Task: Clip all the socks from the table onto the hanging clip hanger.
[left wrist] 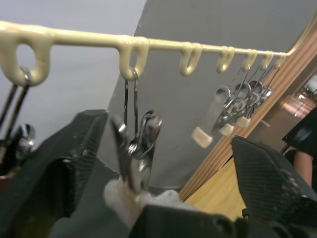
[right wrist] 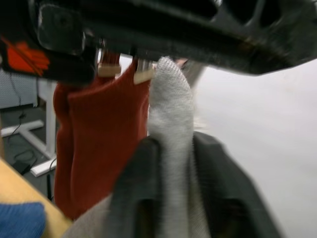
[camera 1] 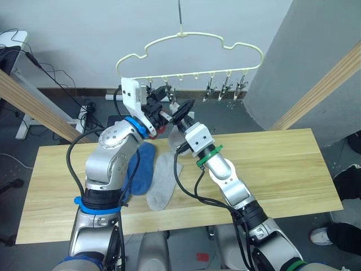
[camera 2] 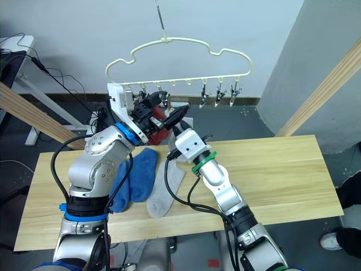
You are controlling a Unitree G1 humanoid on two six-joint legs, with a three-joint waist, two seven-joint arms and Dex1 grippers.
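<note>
The clip hanger is hanging by its hook in front of the wall, above the far edge of the table, and both grippers are reaching up to the left end of its row of clips. The right gripper is pinching a light grey sock between its two fingers, holding the sock's tip up right at a clip. The left gripper is sitting with its fingers spread wide on either side of that same clip, closed on nothing, with the grey sock's tip showing just under the clip. Two rust red socks are dangling from the clips just beside the grey one, touching it. Three bare clips are hanging close together toward the right end of the hanger, well apart from the grippers. On the table below the hanger, two blue socks are lying side by side with a second grey sock just beside them, partly under the arms. The right half of the table is lying bare, and slanted wooden poles are standing off both ends of the hanger
</note>
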